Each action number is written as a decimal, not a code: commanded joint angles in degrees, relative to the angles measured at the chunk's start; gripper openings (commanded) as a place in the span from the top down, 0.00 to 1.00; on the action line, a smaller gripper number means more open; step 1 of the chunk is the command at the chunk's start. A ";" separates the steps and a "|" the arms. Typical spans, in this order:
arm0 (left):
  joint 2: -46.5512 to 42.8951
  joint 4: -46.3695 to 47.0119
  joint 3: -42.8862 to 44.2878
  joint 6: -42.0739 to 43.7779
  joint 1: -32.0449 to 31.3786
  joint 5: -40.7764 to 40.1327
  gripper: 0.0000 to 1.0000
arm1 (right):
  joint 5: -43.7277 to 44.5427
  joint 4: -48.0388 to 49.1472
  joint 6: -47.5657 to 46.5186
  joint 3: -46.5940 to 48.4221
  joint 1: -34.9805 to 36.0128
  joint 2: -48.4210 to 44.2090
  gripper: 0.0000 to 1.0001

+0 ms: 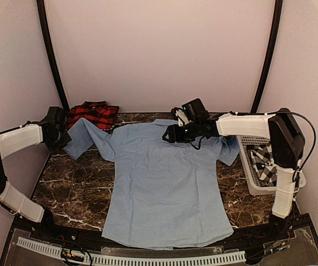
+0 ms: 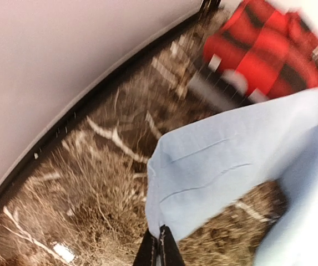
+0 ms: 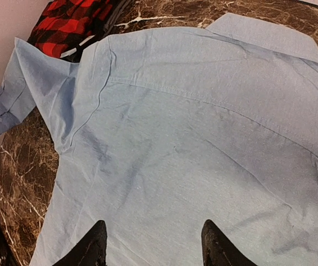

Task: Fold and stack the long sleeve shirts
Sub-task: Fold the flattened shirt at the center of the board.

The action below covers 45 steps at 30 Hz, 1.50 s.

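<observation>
The light blue shirt (image 1: 167,183) lies spread flat on the marble table, collar at the far side. My left gripper (image 2: 160,237) is shut on the cuff end of its left sleeve (image 2: 214,172), holding it off the table at the far left (image 1: 64,141). My right gripper (image 3: 154,235) hovers open above the shirt's back (image 3: 203,160), near the collar (image 1: 170,134) in the top view, with nothing between its fingers. The red-and-black plaid shirt (image 1: 94,114) lies folded at the far left corner. The black-and-white checked shirt (image 1: 263,163) sits in the basket.
A white plastic lattice basket (image 1: 258,188) stands at the table's right edge. Dark marble (image 1: 75,191) shows left of the shirt. Walls close in at the back and both sides.
</observation>
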 commanded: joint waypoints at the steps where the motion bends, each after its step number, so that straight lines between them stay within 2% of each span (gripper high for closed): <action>1: -9.91 0.46 2.09 5.45 -0.78 -2.92 1.00 | 2.64 0.26 -0.78 -0.06 0.46 -3.98 0.45; 6: -19.64 9.74 0.33 16.18 -5.70 3.36 1.00 | 5.62 -0.97 -1.19 0.46 0.46 -5.47 0.45; 10: -26.55 17.43 -0.86 24.13 -12.59 13.22 1.00 | 7.07 -1.67 -1.39 0.72 0.46 -7.07 0.45; 12: -26.61 19.07 -0.07 25.84 -16.46 21.09 1.00 | 7.42 -1.71 -1.39 0.50 0.46 -7.91 0.45; 16: -22.05 18.20 3.41 26.89 -23.23 29.24 1.00 | 7.97 -1.67 -1.01 -0.68 0.41 -10.38 0.45; 22: -12.36 23.59 5.78 20.67 -31.17 35.10 1.00 | 5.98 0.51 0.58 -6.59 0.55 -16.43 0.44; 26: -2.70 26.25 8.58 14.51 -33.47 37.32 1.00 | 0.37 7.32 2.20 -13.07 2.11 -21.07 0.40; 30: 5.05 29.01 12.43 8.26 -34.28 40.81 1.00 | 0.10 13.41 2.07 -18.81 5.51 -23.19 0.33; 35: 10.60 29.94 15.37 2.75 -34.66 42.14 1.00 | 2.83 19.80 3.90 -22.98 8.53 -23.40 0.25; 38: 12.29 29.05 17.08 1.28 -35.07 42.19 1.00 | 8.07 20.70 3.18 -22.22 11.52 -21.34 0.19; 45: 13.68 27.29 18.40 0.67 -35.52 42.54 1.00 | 15.46 21.32 2.51 -17.43 13.28 -14.58 0.17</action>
